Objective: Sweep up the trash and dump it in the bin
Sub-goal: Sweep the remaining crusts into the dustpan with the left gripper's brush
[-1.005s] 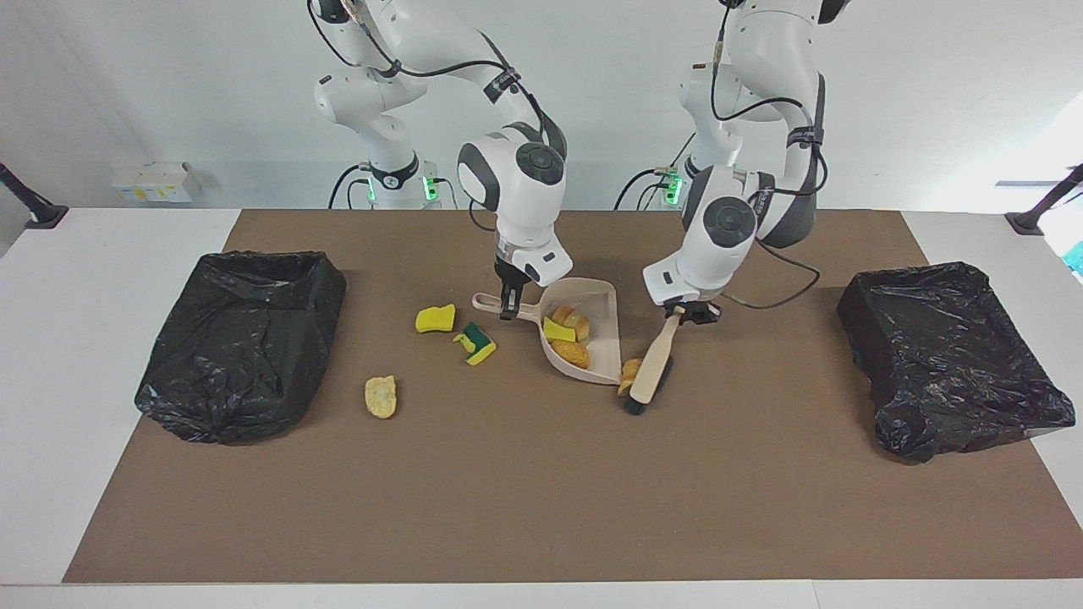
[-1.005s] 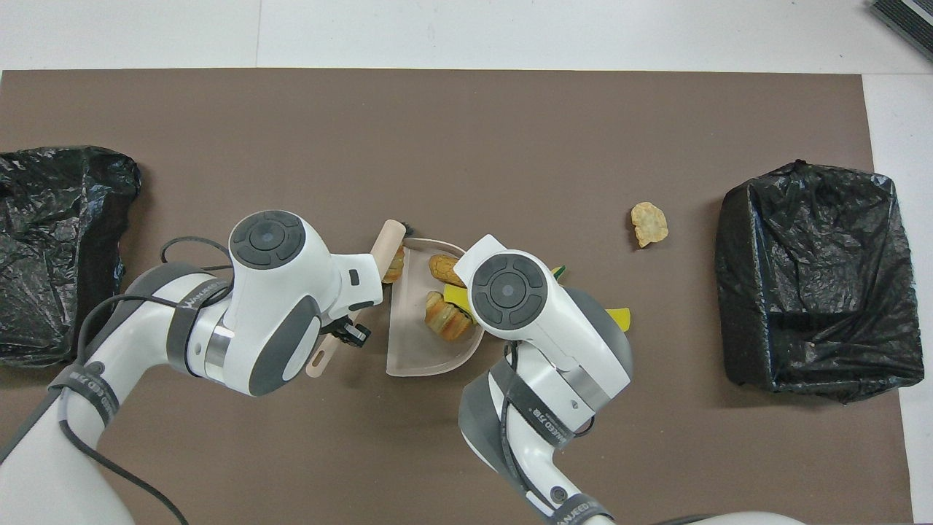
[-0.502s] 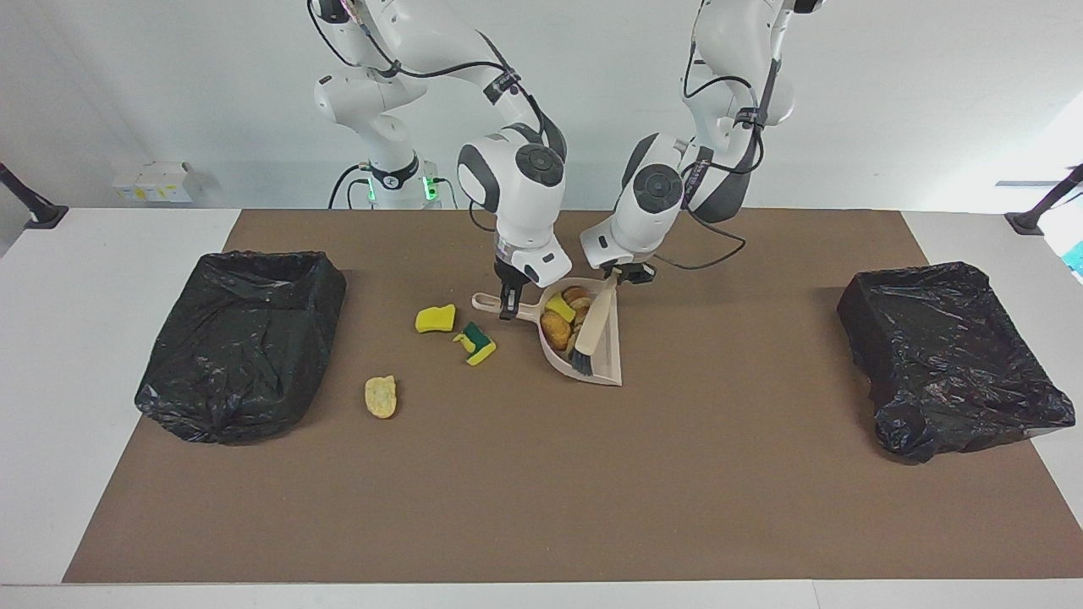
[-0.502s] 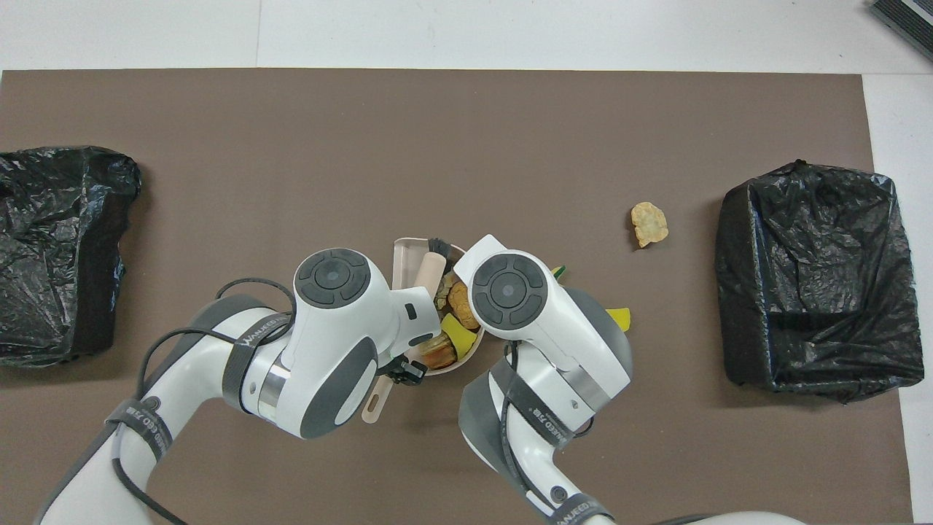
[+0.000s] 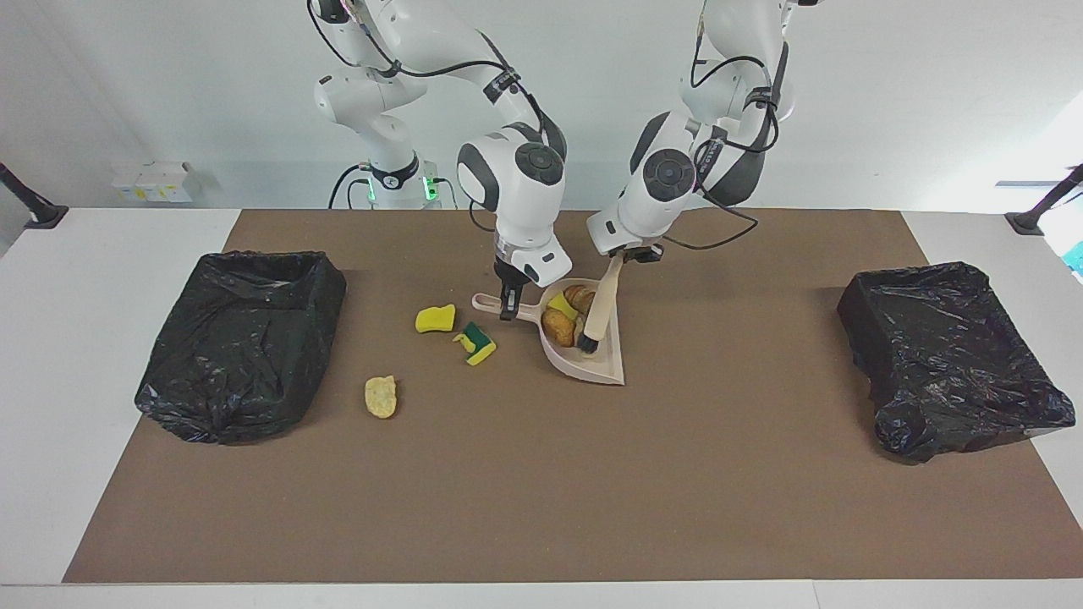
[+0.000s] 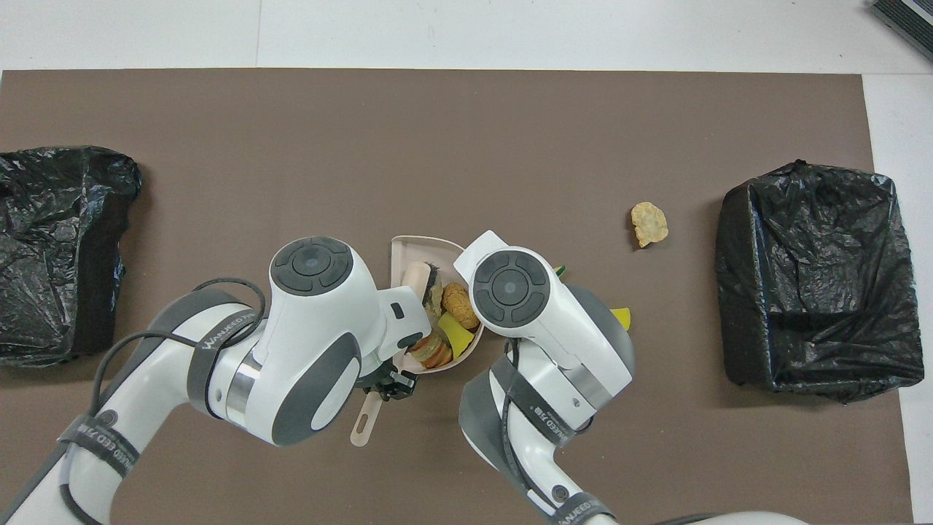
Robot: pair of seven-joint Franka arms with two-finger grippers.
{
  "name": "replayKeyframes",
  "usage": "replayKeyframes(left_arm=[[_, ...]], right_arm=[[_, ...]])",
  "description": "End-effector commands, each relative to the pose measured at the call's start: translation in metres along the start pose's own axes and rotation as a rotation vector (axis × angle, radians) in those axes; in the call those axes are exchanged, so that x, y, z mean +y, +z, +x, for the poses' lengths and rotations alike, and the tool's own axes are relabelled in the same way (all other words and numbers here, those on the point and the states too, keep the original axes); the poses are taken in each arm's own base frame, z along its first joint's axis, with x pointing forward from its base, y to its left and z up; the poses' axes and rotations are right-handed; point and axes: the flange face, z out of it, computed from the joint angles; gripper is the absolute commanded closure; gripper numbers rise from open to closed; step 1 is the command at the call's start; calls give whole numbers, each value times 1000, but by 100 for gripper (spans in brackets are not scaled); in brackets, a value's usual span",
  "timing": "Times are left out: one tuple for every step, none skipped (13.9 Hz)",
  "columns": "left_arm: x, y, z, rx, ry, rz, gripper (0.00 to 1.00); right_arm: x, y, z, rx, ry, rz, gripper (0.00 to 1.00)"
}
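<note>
The left end effector (image 5: pixel 628 252) is pinching the brush (image 5: pixel 599 309) over the dustpan (image 5: pixel 607 362); the right end effector (image 5: pixel 508 306) is pinching its handle. Three trash scraps (image 5: pixel 434 318) are lying frame-left of the pan, on the right arm's side.

Littered mat (image 5: pixel 541 482) between 2 black bins (image 5: pixel 241 342) (image 5: pixel 952 355), dustpan (image 5: pixel 602 359) mid-table.

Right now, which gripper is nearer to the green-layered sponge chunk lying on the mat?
Right. The right gripper grips the dustpan handle right beside the green-layered sponge chunk. The left gripper holds the brush over the dustpan, past the right one.
</note>
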Motion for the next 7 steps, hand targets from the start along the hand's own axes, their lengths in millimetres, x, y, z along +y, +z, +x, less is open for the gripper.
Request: replayKeyframes(left_arm=[[34,-7,-35,-47,-43,18,100],[52,-2,-47,-57,-84,37,100],[64,4,-59,-63,-119,54,100],[69,10,-67,-60,-121,63,100],[72,13,-69,-59,-118,66,100],[74,14,-69,-55,-130,67,100],[77,14,-69,-45,-155,66,100]], right_arm=[[13,-9,-16,14,11,-13,100],[15,-14,-19,15,6,-13,100],[19,-17,-24,10,-6,-8,100],[23,-21,-30,11,-13,-8,100],[24,-24,-33,20,-9,0,100],[24,-23,-34,29,-2,9,100],[24,-24,-34,30,0,9,100]])
